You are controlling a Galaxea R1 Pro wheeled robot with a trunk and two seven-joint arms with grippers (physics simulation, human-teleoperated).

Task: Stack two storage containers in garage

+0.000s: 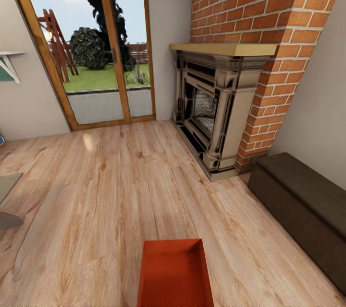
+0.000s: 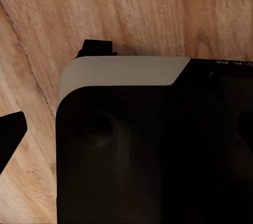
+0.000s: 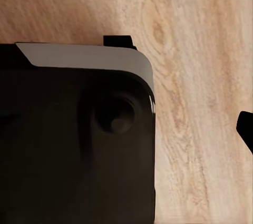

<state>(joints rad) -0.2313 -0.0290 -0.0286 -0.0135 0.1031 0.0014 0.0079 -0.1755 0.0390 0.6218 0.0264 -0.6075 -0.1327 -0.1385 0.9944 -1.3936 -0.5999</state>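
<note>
From the head camera, one orange-red rectangular plastic storage container (image 1: 175, 273) with plain tapered walls and no lid sat at the bottom of the picture, its open hollow facing up, over the light wood plank flooring (image 1: 110, 191) of the living room. Past it rose a red brick fireplace (image 1: 226, 100) with a pale wooden mantel and an ornate metal-grey surround, and beside that a long low dark-brown cabinet (image 1: 302, 201) stood against the wall. Wood-framed glass doors (image 1: 96, 42) looked out on grass, a bush and a dark tree.

The left wrist camera looked down on grained planks (image 2: 132, 8) and a large black body with a pale grey rounded edge (image 2: 147, 145), likely the robot's own base. One dark fingertip (image 2: 10, 129) of the left claw poked in at the side; whether that claw was apart or together could not be told.

The right wrist camera showed the matching black, grey-edged body (image 3: 74, 139) over paler planks (image 3: 200, 50). A single dark fingertip (image 3: 246, 129) of the right claw sat at the edge, its state likewise impossible to tell.
</note>
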